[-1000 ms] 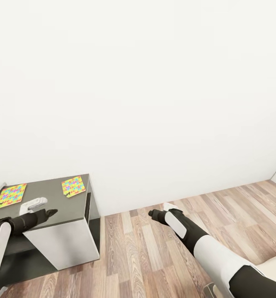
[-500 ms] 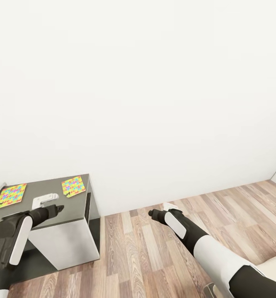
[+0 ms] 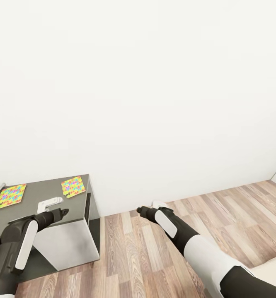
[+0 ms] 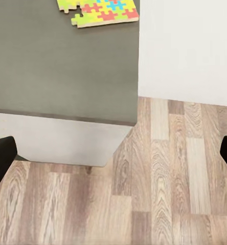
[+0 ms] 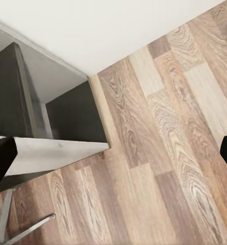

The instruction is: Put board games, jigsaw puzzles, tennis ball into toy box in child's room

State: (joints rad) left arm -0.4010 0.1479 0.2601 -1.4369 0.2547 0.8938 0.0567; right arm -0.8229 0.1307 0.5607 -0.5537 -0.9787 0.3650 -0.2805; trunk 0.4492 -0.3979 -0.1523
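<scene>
A white wall (image 3: 146, 82) takes up most of the head view, with the wood-plank floor (image 3: 154, 248) running along its foot to the right and near side. At the left stands the table, its dark grey tabletop (image 3: 38, 194) over a pale side panel (image 3: 67, 244).

The right arm (image 3: 196, 252) reaches out over the floor, and its end effector (image 3: 141, 210) hangs above the planks to the right of the table. In the right wrist view the two dark fingertips (image 5: 1, 163) sit at opposite edges, wide apart, with nothing between them. The left arm (image 3: 18, 240) reaches over the near edge of the tabletop; its end effector (image 3: 62, 212) is above the near right corner. In the left wrist view its fingertips (image 4: 1, 158) are likewise wide apart and hold nothing.

Two jigsaw puzzles lie flat on the tabletop: the left puzzle (image 3: 11, 195) at the far left, the right puzzle (image 3: 73, 186) near the far right corner, well apart. The small white shape seen between them is part of the left end effector.
</scene>
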